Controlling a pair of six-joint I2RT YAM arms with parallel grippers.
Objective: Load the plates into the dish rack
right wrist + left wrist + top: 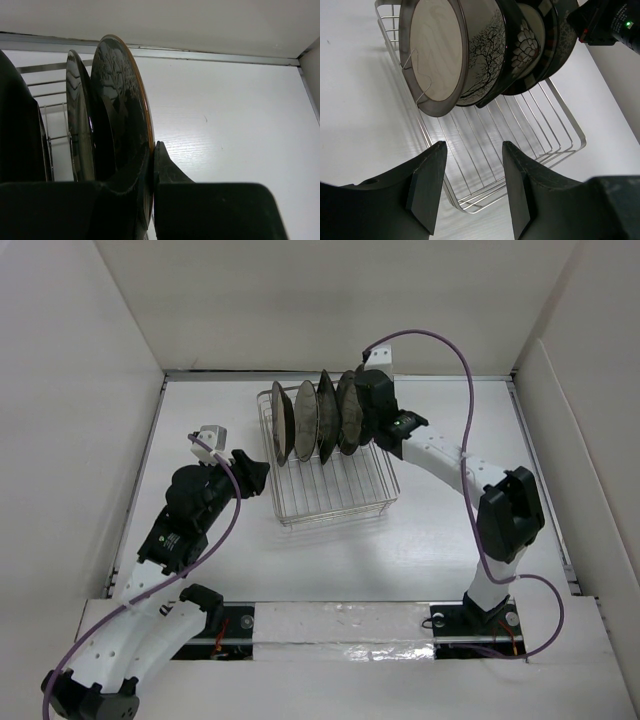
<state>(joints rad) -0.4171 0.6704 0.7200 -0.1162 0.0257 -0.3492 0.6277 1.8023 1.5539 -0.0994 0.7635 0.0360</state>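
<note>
Right hand (pixel 151 160) is clamped on the rim of the end plate (pixel 120 100), which stands on edge at the right end of the row in the dish rack (pixel 340 495). Four other plates (pixel 305 418) stand upright beside it in the rack's far half. Left hand (pixel 472 165) hangs spread and empty just left of the rack, above the white surface (pixel 330 560).
</note>
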